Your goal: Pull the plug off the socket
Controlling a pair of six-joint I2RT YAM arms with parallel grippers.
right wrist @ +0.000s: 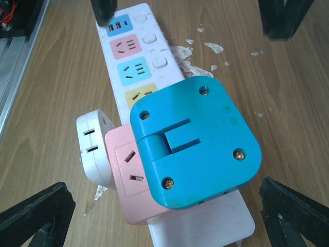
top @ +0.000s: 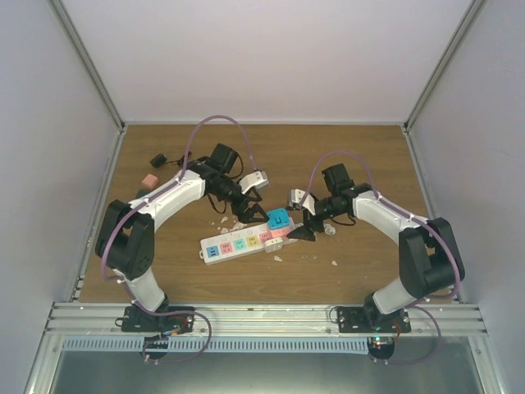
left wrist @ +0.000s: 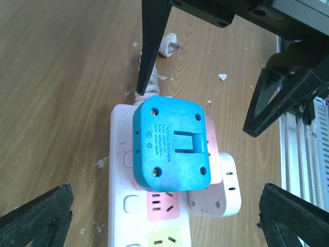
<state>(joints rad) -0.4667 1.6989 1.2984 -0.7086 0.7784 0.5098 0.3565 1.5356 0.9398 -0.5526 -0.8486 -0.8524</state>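
The plug's (left wrist: pixel 171 144) prongs were hidden beneath its own body, so how deep it sat could not be told. It covered a pink adapter (right wrist: pixel 126 175) at the right end of the socket (top: pixel 238 242), and a rounded white adapter (right wrist: pixel 92 146) stuck out from the pink one's side. The small lettering on the plug's face was too fine to read. In the left wrist view the strip ran off the bottom edge, and only a short stretch of its ribbed white cord (left wrist: pixel 147 88) showed behind the plug. The socket lay flat and slightly angled on the wooden table (top: pixel 353 156) between the 2 arms, its glossy white casing set with pink, light-blue and yellow faces. The plug was a teal plastic square with rounded corners, 4 screws and a folded tab at its centre. The left gripper (top: pixel 248 215) and right gripper (top: pixel 305 226) both had their jaws spread wide on either side of the plug, holding nothing. Each wrist view caught the black angular tips of its own fingers and, at the top, the other gripper's fingers. White chips (top: pixel 335 263) littered the wood grain
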